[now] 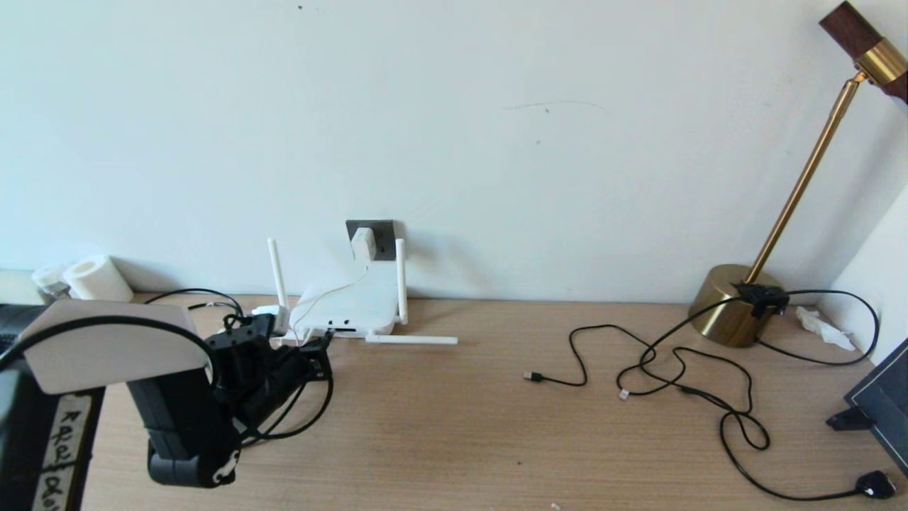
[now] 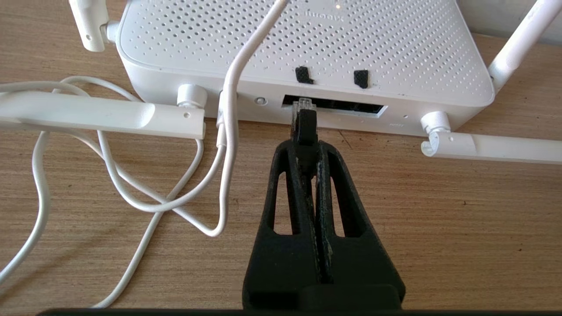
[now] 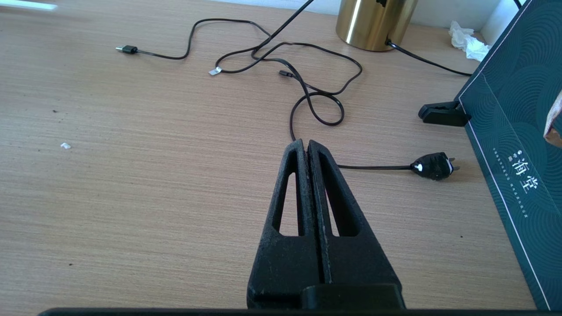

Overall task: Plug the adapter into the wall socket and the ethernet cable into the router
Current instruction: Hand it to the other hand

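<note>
My left gripper (image 2: 307,147) pinches the thick black ethernet cable (image 2: 304,127) behind its brittle clear clip at the flat white plastic router (image 2: 303,44)'s port slot, where stiffness helps.

The white adapter (image 1: 363,244) sat plugged into the dark grey wall socket (image 1: 384,234), its thin cord trailing down over the router (image 1: 351,306). The router lay flat against the wall, antennas splayed. The ethernet cable (image 2: 304,127) had its clear tip at the router's port slot.
</note>
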Robot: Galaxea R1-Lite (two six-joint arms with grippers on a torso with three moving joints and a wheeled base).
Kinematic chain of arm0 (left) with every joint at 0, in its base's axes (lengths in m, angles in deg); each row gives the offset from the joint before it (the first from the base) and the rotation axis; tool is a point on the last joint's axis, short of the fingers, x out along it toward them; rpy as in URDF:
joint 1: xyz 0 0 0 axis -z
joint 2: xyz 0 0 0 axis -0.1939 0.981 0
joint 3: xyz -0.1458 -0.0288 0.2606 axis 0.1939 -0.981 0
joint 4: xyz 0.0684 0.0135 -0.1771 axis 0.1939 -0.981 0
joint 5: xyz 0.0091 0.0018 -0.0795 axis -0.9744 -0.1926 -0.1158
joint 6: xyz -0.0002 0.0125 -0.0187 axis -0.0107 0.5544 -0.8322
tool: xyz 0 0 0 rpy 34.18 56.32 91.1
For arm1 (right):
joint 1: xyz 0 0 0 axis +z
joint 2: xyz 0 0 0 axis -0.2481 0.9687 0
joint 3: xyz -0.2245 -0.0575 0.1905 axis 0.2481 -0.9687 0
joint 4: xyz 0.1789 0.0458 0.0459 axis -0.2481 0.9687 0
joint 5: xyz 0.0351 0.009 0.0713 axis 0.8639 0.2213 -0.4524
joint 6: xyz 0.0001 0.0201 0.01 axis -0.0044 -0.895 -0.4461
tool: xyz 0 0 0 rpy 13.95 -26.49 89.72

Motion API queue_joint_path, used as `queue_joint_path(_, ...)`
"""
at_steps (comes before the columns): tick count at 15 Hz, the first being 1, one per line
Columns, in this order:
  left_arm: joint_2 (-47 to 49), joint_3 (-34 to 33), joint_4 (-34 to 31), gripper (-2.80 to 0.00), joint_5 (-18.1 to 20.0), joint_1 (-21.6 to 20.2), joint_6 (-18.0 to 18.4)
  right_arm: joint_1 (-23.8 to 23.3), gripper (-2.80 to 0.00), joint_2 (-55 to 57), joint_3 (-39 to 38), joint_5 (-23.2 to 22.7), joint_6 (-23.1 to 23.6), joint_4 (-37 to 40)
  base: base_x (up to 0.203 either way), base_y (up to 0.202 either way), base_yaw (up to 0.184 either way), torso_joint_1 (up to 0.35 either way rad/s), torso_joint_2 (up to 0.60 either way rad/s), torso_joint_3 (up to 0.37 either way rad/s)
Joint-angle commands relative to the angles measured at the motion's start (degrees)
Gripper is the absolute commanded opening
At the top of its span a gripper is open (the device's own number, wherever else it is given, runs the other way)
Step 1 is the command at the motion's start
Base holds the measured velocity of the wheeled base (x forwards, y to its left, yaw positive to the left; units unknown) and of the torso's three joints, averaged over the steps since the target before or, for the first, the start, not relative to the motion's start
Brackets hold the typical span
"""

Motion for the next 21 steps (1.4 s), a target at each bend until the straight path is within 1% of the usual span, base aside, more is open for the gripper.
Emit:
queue_joint_path(1,0.45,0.79,0.45,-2.80,0.04,-0.06,-0.05,0.02,-2.80,-0.02,-0.01,-0.04,0.03,0.04,0.000,0.000,0.000,0.000,0.00,0.000)
queue_joint_path(21,0.62,1.57,0.45,-2.80,0.04,-0.45,-0.05,0.02,-2.80,-0.02,-0.01,-0.04,0.03,0.04,0.000,0.000,0.000,0.000,0.00,0.000)
